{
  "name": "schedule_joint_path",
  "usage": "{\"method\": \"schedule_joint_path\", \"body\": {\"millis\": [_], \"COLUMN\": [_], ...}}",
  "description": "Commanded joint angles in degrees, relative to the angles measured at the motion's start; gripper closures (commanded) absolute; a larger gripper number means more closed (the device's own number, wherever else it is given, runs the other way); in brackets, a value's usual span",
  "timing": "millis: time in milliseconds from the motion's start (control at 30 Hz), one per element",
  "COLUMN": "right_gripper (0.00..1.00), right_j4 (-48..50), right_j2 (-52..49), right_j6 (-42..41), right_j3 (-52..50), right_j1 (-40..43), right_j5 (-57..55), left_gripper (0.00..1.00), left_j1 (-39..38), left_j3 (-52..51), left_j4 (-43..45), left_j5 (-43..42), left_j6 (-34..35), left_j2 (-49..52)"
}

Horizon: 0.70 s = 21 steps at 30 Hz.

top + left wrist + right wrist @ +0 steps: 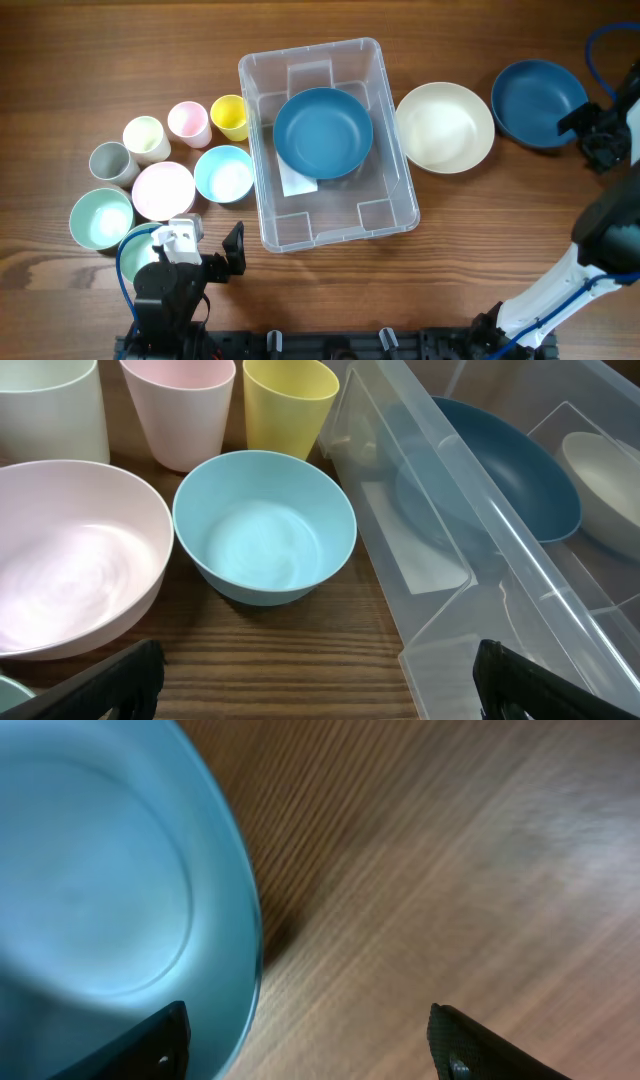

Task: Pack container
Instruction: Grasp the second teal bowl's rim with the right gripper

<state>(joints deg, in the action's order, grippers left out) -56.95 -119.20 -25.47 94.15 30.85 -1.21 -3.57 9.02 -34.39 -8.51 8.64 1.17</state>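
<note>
The clear container [340, 236] stands mid-table with a dark blue bowl [323, 132] inside it, over a white label. In the left wrist view its near wall [470, 520] is at the right, the same bowl [520, 480] showing through. A second dark blue bowl [535, 100] sits at the far right. My right gripper [583, 130] is at that bowl's right edge, open. In the right wrist view the bowl [100, 890] has its rim between the spread fingers of the gripper [310, 1045]. My left gripper [190, 250] is open and holds nothing, over bare wood [320, 685].
A cream bowl [444, 127] lies between the container and the right bowl. Left of the container stand a light blue bowl [264, 525], a pink bowl [70, 550], a teal bowl [100, 217], and yellow [230, 117], pink [188, 123], pale [146, 138] and grey [111, 162] cups.
</note>
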Motion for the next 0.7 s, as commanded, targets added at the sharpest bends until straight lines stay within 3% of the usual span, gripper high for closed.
{"method": "schedule_joint_path", "body": {"millis": [0, 167, 233, 333, 467, 600, 667], "right_gripper": [0.32, 0.81, 0.96, 0.95, 0.96, 0.96, 0.96], "right_j4": [2.8, 3.9, 1.7, -2.7, -3.7, 1.7, 3.5], "right_j2": [-3.4, -4.3, -4.0, -0.6, 10.4, 31.3, 37.1], "right_j6": [1.5, -2.0, -2.1, -4.2, -6.3, -4.2, -1.7], "right_j3": [0.0, 0.0, 0.0, 0.0, 0.1, 0.1, 0.1], "right_j1": [0.0, 0.1, 0.6, 2.2, 3.4, -1.8, -6.4], "right_j5": [4.9, 2.6, -1.0, -8.0, -9.0, 4.6, 9.8], "left_gripper": [0.00, 0.00, 0.00, 0.00, 0.00, 0.00, 0.00], "left_j1": [0.5, 0.5, 0.5, 0.5, 0.5, 0.5, 0.5], "left_j3": [0.0, 0.0, 0.0, 0.0, 0.0, 0.0, 0.0], "left_j4": [0.1, 0.1, 0.1, 0.1, 0.1, 0.1, 0.1], "left_j5": [-1.1, -1.1, -1.1, -1.1, -1.1, -1.1, -1.1], "left_j6": [-0.5, -0.5, -0.5, -0.5, -0.5, -0.5, -0.5], "left_j2": [-0.3, -0.3, -0.3, -0.3, -0.3, -0.3, -0.3]}}
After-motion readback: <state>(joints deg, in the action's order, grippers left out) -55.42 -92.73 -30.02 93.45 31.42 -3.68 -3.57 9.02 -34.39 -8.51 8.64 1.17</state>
